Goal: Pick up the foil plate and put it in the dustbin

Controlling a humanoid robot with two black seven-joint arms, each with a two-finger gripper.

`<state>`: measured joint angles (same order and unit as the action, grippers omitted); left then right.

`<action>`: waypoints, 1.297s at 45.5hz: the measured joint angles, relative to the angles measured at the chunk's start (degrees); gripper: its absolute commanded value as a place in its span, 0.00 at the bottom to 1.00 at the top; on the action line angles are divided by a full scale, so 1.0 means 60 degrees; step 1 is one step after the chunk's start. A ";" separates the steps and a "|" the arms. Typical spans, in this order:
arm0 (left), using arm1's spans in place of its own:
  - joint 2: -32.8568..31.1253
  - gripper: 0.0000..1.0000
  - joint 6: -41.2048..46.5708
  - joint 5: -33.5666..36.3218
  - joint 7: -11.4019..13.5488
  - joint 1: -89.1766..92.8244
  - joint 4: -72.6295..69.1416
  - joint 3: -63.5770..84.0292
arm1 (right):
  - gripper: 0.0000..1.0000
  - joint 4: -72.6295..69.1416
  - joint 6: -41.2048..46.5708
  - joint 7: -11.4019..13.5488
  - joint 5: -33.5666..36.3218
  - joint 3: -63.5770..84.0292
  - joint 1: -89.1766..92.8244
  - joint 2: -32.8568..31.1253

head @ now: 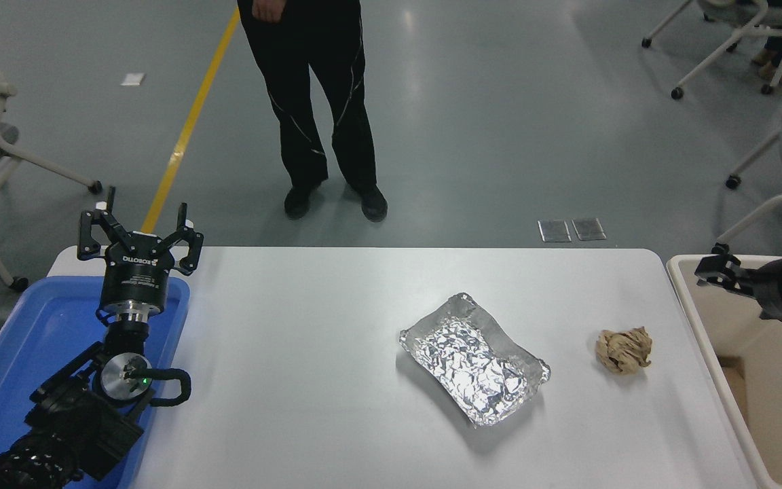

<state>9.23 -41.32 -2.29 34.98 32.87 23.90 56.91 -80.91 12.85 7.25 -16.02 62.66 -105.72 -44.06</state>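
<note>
Foil plate [476,358] untouched mid-table, left of the dustbin [771,380] — whole job remains. Your right gripper [710,270] hovers over the dustbin's rim; jaws unreadable. Left gripper [138,234] parked, spread, empty.

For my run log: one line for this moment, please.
foil plate: on table, untouched | right gripper: over dustbin | left gripper: parked, open

Foil plate [474,358] sits flat on the counter [309,353], right of centre, open side up, long axis running diagonally from far left to near right. Shiny silver, heavily crinkled, rectangular with rounded corners, shallow rim bent and uneven. Dustbin [706,339] stands off the counter's right edge: beige plastic, smooth walls, thick rim, mouth open upward. Plate and dustbin are well apart.
</note>
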 measured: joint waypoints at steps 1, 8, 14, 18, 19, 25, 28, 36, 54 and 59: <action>-0.0001 0.99 0.0000 0.0000 0.0000 0.0000 0.0001 0.0000 | 1.00 -0.0209 0.0102 -0.0018 -0.0021 0.0136 -0.0274 0.0048; 0.0000 0.99 0.0000 -0.0001 0.0000 0.0000 0.0000 -0.0001 | 1.00 -0.1603 0.1154 -0.0159 -0.0090 0.0983 -0.2234 0.0510; -0.0001 0.99 0.0000 -0.0001 0.0000 -0.0001 0.0002 -0.0002 | 1.00 -0.2315 0.2260 -0.0220 -0.0008 0.1321 -0.3567 0.0896; -0.0001 0.99 0.0000 0.0000 -0.0001 -0.0001 0.0001 -0.0003 | 1.00 -0.2659 0.3350 -0.0246 0.0208 0.1463 -0.4586 0.1127; -0.0001 0.99 0.0000 0.0000 -0.0001 -0.0002 0.0001 -0.0003 | 1.00 -0.2693 0.3481 -0.0255 0.0243 0.1468 -0.4711 0.1154; -0.0001 0.99 0.0000 -0.0001 0.0000 -0.0005 0.0001 -0.0006 | 1.00 -0.2908 0.4317 -0.0267 0.0527 0.1566 -0.5732 0.1299; 0.0001 0.99 0.0000 0.0001 -0.0001 -0.0005 0.0000 -0.0006 | 1.00 -0.2988 0.4616 -0.0266 0.0634 0.1612 -0.6165 0.1342; 0.0001 0.99 0.0000 -0.0001 0.0000 -0.0005 0.0000 -0.0006 | 1.00 -0.3096 0.5033 -0.0247 0.0789 0.1685 -0.6777 0.1396; 0.0000 0.99 0.0001 0.0000 -0.0001 -0.0005 0.0000 0.0000 | 1.00 -0.3131 0.5126 -0.0207 0.0929 0.1624 -0.6623 0.1460; -0.0001 0.99 0.0001 0.0000 0.0000 -0.0005 0.0001 0.0000 | 1.00 -0.3022 0.4605 -0.0210 0.0987 0.1422 -0.6077 0.1467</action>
<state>9.23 -41.31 -2.29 34.98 32.84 23.91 56.91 -99.04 40.48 6.00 -10.10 71.19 -142.18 -35.26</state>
